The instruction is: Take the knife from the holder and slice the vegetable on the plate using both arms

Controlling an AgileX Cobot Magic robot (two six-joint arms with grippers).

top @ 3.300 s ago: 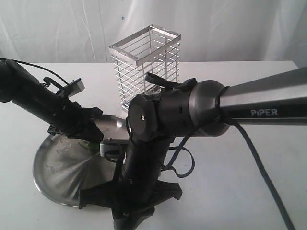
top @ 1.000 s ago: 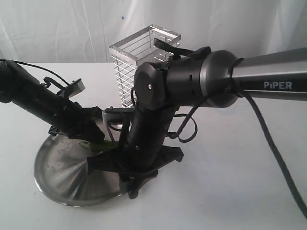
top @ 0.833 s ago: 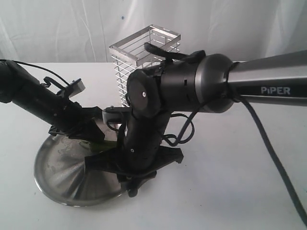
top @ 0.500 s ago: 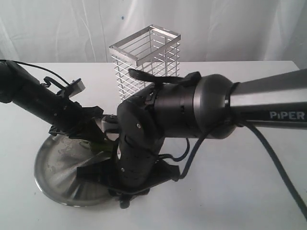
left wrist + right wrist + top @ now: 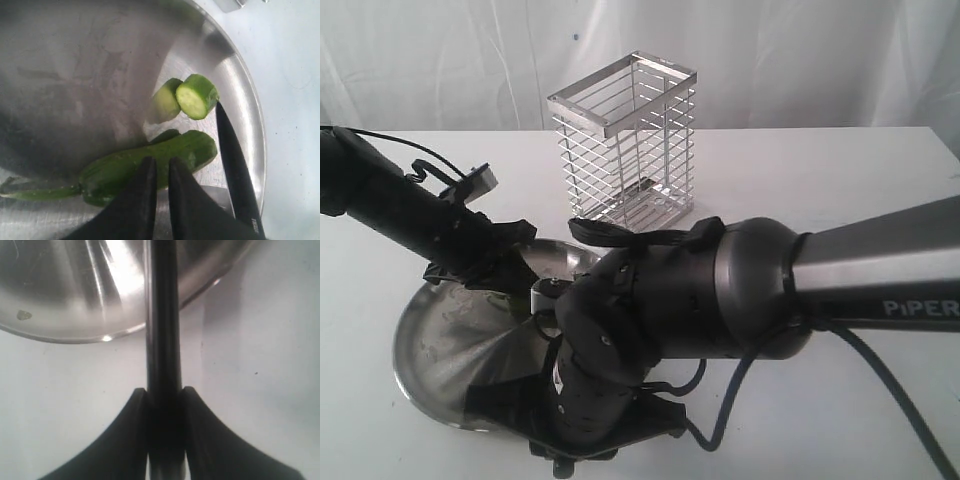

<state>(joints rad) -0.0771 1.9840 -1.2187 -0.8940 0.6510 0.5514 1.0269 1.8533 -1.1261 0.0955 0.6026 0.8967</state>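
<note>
Two hands: right (image 5: 164,395) clamps slim black knife (image 5: 162,315); left (image 5: 161,172) seemingly pinches glossy green vegetable (image 5: 150,162); scratched steel plate (image 5: 75,75).

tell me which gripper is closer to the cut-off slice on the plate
Left. The left gripper pins the vegetable right beside the slice. The right gripper grips the knife handle out past the plate rim.
</note>
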